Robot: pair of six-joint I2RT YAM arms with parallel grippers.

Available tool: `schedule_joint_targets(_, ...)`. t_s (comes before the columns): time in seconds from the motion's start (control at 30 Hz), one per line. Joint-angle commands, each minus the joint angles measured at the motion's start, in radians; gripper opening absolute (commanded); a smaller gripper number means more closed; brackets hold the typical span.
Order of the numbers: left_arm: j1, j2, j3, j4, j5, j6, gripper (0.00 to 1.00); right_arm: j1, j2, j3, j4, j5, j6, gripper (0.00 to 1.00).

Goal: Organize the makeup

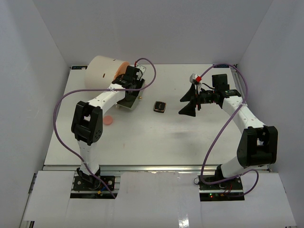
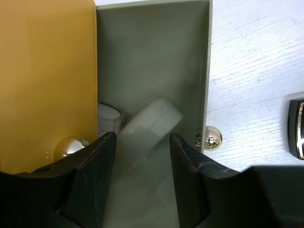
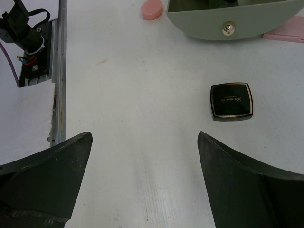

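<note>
A white table (image 1: 156, 137) boxed by white walls (image 1: 156, 28) carries a large cream cylinder (image 1: 102, 71) far left, its grey-green drawer (image 2: 152, 57) open. The left gripper (image 2: 142, 140) hangs over that drawer with a blurred pale object (image 2: 152, 126) at its part-spread jaws, and whether it is gripped cannot be told; the right gripper (image 3: 145, 137) gapes empty. A black-gold square compact (image 3: 231, 101) lies mid-table, a round pink pad (image 1: 109, 120) leftward.
</note>
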Motion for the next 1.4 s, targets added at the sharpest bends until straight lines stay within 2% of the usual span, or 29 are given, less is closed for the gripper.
schedule_joint_targets(0.0,0.005,-0.030,0.026,0.003,-0.014,0.002,0.61,-0.005,0.001,0.005,-0.004,-0.033,-0.015,0.98)
schedule_joint_targets(0.67,0.007,0.027,0.025,0.012,-0.030,0.034,0.59,-0.008,-0.001,0.005,-0.004,-0.035,-0.016,0.98)
schedule_joint_targets(0.93,0.007,0.006,0.005,0.009,-0.001,0.005,0.43,-0.009,-0.001,0.005,-0.004,-0.035,-0.018,0.98)
schedule_joint_targets(1.17,0.007,-0.046,0.017,0.008,0.006,-0.067,0.23,-0.009,0.001,0.005,-0.004,-0.036,-0.018,0.98)
schedule_joint_targets(1.37,0.007,-0.079,0.040,0.008,0.004,-0.207,0.18,-0.009,0.001,0.005,-0.004,-0.036,-0.018,0.98)
